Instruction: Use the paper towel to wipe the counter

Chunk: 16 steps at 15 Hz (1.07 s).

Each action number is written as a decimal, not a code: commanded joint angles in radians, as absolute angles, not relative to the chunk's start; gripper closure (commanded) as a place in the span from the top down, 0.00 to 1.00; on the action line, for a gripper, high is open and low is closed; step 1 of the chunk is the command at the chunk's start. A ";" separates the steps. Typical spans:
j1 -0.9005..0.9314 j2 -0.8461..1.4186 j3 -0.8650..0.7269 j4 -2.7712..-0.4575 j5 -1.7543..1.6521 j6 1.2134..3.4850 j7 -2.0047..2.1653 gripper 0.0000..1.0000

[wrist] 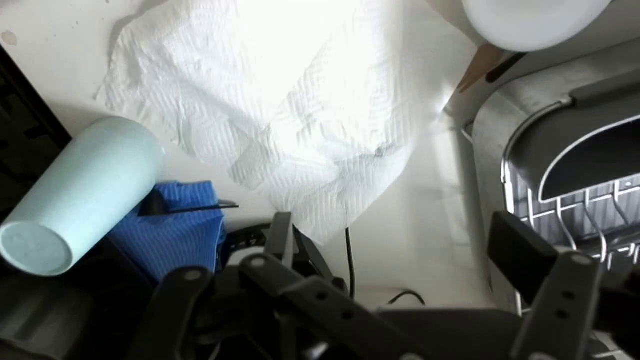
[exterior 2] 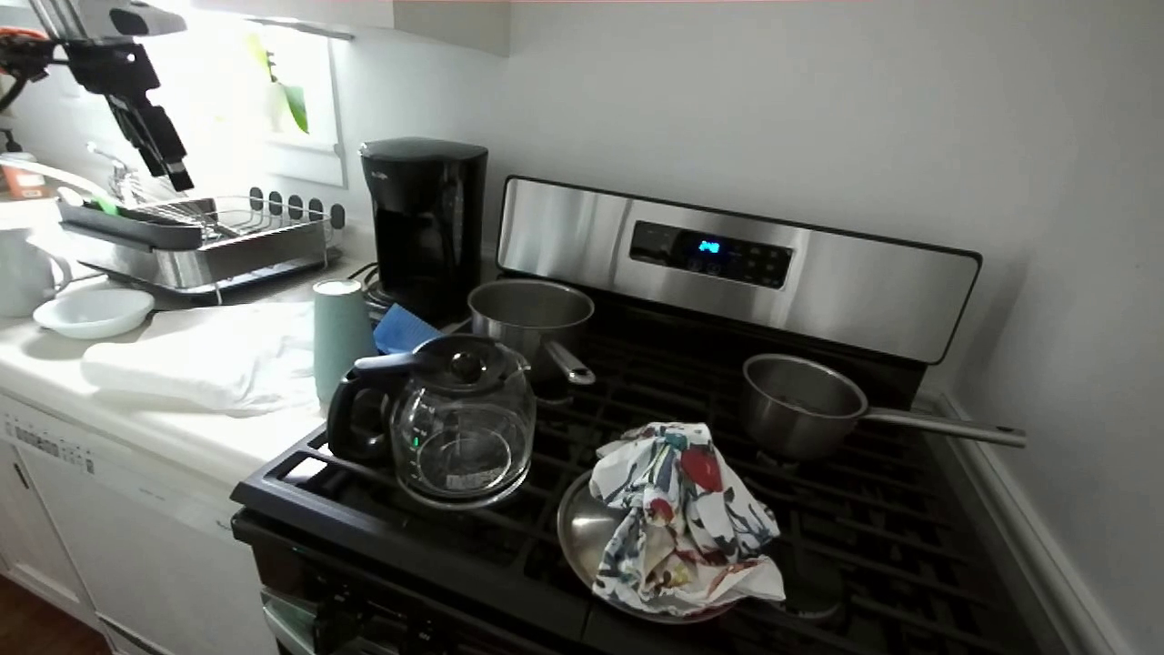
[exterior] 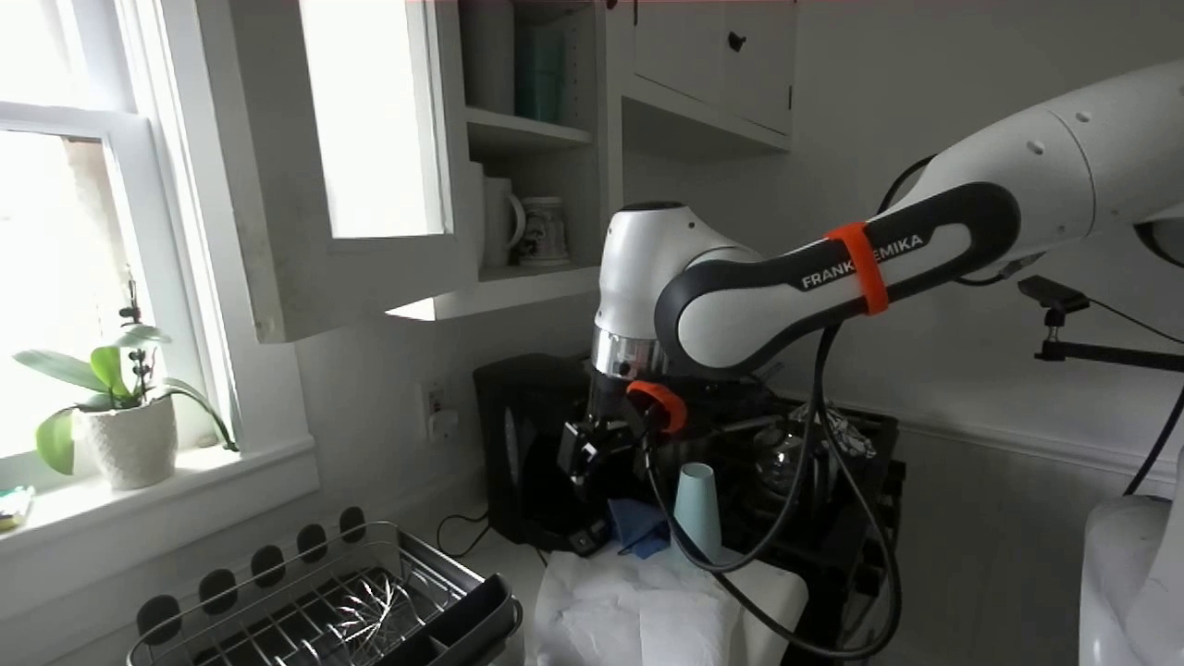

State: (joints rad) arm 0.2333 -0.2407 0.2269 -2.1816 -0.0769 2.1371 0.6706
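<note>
— Where do we have the towel (wrist: 340, 125)?
— Crumpled on the counter (wrist: 430, 260), apart from our gripper (wrist: 400, 245), which hangs above with its fingers (wrist: 520, 252) spread wide, released.
— And what crowds us?
— At the stove (exterior 2: 382, 528) end we have the cup (wrist: 85, 195), narrow end up, just beside the towel, with a blue cloth (wrist: 170, 235) near it. By the wall (exterior 2: 436, 91) stands the coffee maker (exterior 2: 423, 182), a black cord (wrist: 350, 260) beside it. At the opposite end the bowl (exterior 2: 95, 323) sits just beside the towel, and the mug (exterior 2: 23, 273) near the bowl.
— We see the rack (exterior 2: 245, 264) near the towel too.
— On the stove we count two pots (exterior 2: 505, 314), a carafe (exterior 2: 464, 409) by the front edge, and a pan (exterior 2: 577, 537) partly under a printed cloth (exterior 2: 691, 518).
— Can we read anything?
— On our arm (exterior: 740, 324), "FRANK" and "EMIKA"; an orange band (exterior: 865, 268) wraps round between them. The clock (exterior 2: 709, 246) on the stove glows blue and seems to say 2:48.
— And the mark (exterior 2: 380, 176) on the coffee maker?
— Too small for us, as is the label (exterior 2: 466, 480) on the carafe.
</note>
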 commanded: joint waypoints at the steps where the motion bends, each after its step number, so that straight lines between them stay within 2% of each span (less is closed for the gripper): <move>1: 0.209 -0.248 0.215 -2.297 0.008 2.252 0.568 1.00; 10: 0.182 -0.224 0.240 -2.296 -0.018 2.244 0.584 1.00; 16: 0.163 -0.050 0.225 -2.299 -0.041 2.287 0.600 1.00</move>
State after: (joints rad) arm 0.1764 -0.1309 0.2223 -2.3028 -0.0242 2.2491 0.5881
